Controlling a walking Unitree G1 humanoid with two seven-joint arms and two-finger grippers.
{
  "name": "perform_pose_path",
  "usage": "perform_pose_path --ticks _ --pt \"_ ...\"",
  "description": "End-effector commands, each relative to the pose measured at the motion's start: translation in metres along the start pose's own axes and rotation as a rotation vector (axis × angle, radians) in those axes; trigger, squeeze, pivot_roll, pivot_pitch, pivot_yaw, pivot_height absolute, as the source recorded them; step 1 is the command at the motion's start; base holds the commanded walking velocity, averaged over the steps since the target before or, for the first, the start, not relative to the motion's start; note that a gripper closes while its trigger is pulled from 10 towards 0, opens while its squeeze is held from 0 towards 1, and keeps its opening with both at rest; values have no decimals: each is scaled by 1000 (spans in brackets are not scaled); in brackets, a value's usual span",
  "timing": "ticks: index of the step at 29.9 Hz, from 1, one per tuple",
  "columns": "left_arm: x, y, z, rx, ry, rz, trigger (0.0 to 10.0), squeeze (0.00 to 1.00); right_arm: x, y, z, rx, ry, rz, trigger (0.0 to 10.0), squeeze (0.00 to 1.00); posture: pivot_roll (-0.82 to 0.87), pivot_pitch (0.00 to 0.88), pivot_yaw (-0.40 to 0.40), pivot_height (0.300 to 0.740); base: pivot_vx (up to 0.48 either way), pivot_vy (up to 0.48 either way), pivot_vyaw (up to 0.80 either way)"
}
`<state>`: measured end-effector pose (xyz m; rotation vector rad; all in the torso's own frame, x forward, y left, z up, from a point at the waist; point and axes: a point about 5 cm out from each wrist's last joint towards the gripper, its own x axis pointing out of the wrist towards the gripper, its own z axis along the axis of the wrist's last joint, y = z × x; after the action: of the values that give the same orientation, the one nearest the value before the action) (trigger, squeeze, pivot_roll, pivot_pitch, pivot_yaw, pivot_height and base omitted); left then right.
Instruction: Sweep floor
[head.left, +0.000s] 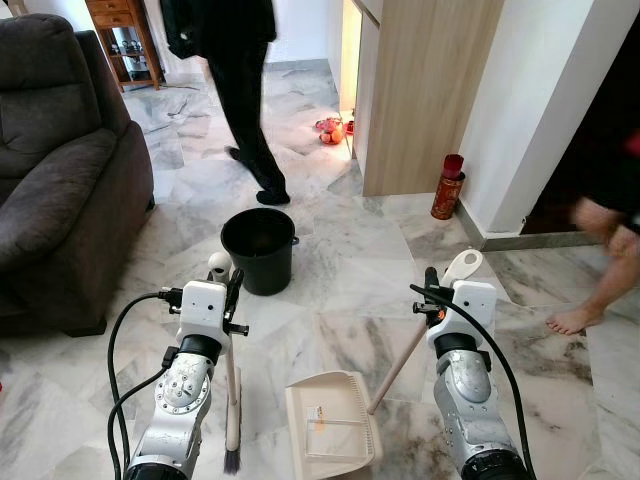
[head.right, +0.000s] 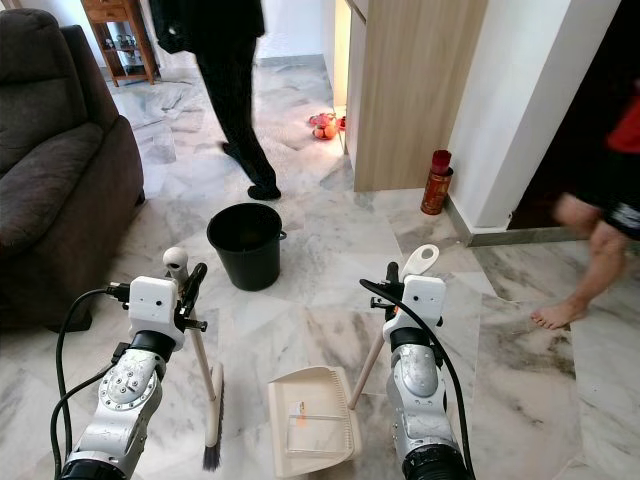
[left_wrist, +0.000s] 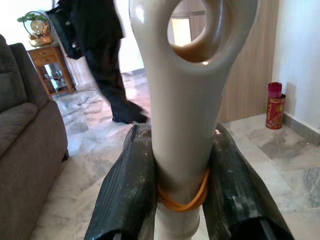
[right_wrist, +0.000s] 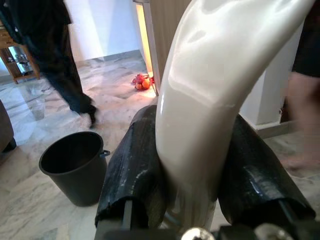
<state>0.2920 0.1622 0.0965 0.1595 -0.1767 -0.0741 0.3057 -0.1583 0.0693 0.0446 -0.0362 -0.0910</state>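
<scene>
Marble floor looks unswept as yet. Left gripper, forearm raised, has its fingers clamped on the broom, bristles down on the near left. Dustpan lies centre; right gripper is clamped on its handle. Black bucket waits farther off.

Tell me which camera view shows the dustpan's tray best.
The left eye view: the whole beige dustpan tray lies on the marble floor. The right eye view shows it too. The right wrist view shows the handle in the right end effector.
</scene>
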Motion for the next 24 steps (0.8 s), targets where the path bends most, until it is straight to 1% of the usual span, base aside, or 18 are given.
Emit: perform_pose_path --ticks 1,24 --pt "3 4 10 10 -43 12 10000 0 4 4 9 11 -35 13 10000 0 78 0 32 740 0 0 0" --pt "2 4 10 13 -39 11 10000 0 4 5 9 9 -32 24 10000 0 80 0 32 740 0 0 0"
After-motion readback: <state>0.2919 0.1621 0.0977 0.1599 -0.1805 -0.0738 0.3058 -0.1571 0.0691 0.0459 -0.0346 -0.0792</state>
